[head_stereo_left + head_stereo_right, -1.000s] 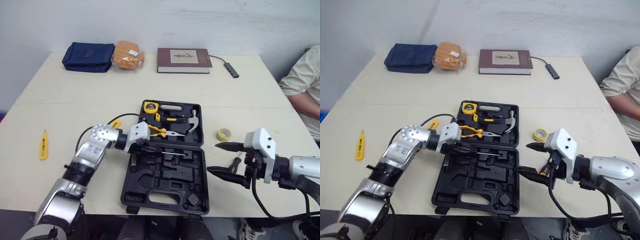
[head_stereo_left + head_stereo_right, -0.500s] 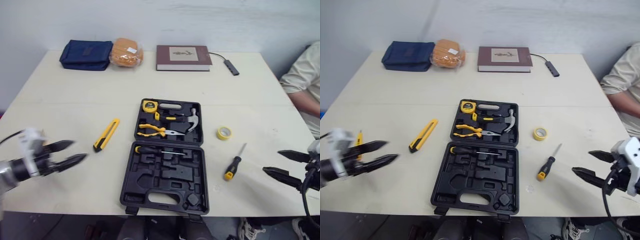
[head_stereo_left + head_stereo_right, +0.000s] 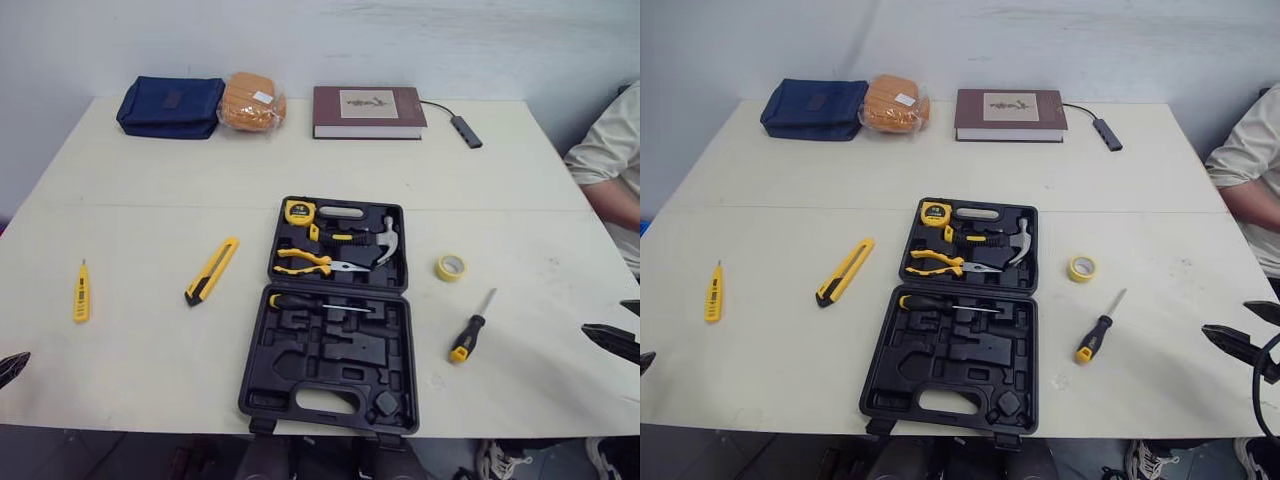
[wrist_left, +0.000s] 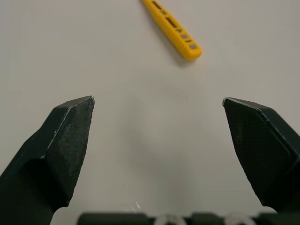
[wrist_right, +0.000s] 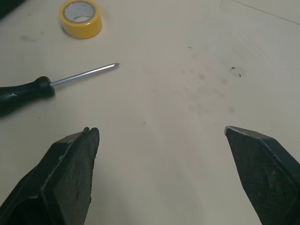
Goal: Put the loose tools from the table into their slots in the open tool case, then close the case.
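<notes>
Black-fingered and spread wide, the left pincer [image 4: 158, 99] hangs over the far left edge of the pale surface [image 3: 140, 190], released and holding nothing. Just ahead of it lies a yellow tester pen [image 3: 80, 291], and further right a yellow utility knife [image 3: 212, 270] lies at a slant, apart from the case. The tool case [image 3: 330, 352] lies open flat at the middle of the near edge. Its far half holds a tape measure [image 3: 299, 211], pliers [image 3: 305, 262] and a hammer [image 3: 388, 238]. Its near half carries one slim driver [image 3: 320, 303] along the hinge side, with its other moulded slots bare. To the right of the case, a yellow tape roll [image 3: 449, 267] sits flat, and a loose screwdriver [image 3: 472, 327] with a black and yellow handle lies near it, tip toward the roll. At the far right the right pincer [image 5: 159, 129] is likewise released, fingers wide apart above bare surface. Along the far edge sit a navy pouch [image 3: 170, 107], an orange packet [image 3: 250, 102] and a book [image 3: 368, 111]. A person's sleeve [image 3: 610, 150] shows at the right.
</notes>
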{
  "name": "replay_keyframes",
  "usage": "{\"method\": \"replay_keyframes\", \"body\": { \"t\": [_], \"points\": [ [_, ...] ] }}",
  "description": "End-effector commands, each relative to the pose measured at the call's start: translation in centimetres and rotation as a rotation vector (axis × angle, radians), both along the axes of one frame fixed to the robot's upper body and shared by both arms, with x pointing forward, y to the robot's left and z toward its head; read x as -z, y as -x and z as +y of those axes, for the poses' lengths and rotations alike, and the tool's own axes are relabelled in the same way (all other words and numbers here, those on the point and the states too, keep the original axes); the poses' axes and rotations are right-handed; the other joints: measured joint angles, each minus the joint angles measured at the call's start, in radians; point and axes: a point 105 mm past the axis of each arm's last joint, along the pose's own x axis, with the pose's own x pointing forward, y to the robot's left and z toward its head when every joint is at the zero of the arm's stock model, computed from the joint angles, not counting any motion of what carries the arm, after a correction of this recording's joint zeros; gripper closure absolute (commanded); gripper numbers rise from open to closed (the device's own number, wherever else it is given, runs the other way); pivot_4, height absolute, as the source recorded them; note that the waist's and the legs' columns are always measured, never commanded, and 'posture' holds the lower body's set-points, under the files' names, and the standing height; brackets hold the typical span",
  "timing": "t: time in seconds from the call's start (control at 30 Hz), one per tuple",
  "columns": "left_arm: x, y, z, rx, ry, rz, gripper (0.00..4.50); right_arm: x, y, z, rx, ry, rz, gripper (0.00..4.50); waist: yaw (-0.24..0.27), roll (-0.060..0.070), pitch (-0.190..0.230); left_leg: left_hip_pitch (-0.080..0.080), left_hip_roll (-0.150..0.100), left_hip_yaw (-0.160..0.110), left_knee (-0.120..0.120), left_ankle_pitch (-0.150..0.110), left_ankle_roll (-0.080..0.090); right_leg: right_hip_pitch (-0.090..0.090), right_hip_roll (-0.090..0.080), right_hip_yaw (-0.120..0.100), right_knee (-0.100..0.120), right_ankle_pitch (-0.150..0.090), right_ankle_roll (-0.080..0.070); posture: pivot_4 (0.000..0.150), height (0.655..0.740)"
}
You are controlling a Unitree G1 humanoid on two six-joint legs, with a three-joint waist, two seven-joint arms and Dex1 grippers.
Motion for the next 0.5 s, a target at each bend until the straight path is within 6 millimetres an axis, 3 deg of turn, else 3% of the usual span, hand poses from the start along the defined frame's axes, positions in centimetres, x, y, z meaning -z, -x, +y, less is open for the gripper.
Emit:
{"method": "replay_keyframes", "body": {
  "t": [0.03, 0.27, 0.37, 0.5],
  "points": [
    [-1.7, -2.5, -3.0, 0.152, -0.002, -0.039, 0.07, -1.6, -0.3, 1.5, -0.013, 0.014, -0.084, 0.0, -0.002, 0.0, 0.0, 0.0, 0.0, 0.0, -0.001, 0.0, 0.0, 0.0, 0.0, 0.0, 0.0, 0.0, 0.0, 0.15, 0.74],
    [-4.5, -7.7, -13.2, 0.58, 0.071, -0.097, 0.07, -1.1, 0.2, 7.4, 0.018, -0.054, -0.113, 0.0, 0.001, 0.001, 0.0, -0.002, 0.0, 0.0, 0.0, 0.005, -0.008, -0.002, 0.0, 0.0, 0.003, 0.0, 0.0, 0.15, 0.74],
    [-5.7, -8.9, -16.9, 0.722, 0.097, -0.124, 0.07, -0.5, 0.3, 9.7, 0.073, -0.114, -0.118, 0.0, -0.001, 0.001, 0.0, -0.002, 0.0, 0.0, 0.0, 0.005, -0.008, -0.003, 0.0, 0.001, 0.003, 0.0, 0.0, 0.15, 0.74],
    [-8.4, -9.3, -24.8, 1.106, 0.12, -0.149, 0.07, 1.1, 1.0, 14.2, 0.184, -0.19, -0.102, 0.0, -0.005, -0.001, 0.0, -0.003, 0.0, 0.001, 0.0, 0.008, -0.01, -0.006, 0.001, 0.001, 0.008, 0.0, 0.001, 0.15, 0.74]
  ]
}}
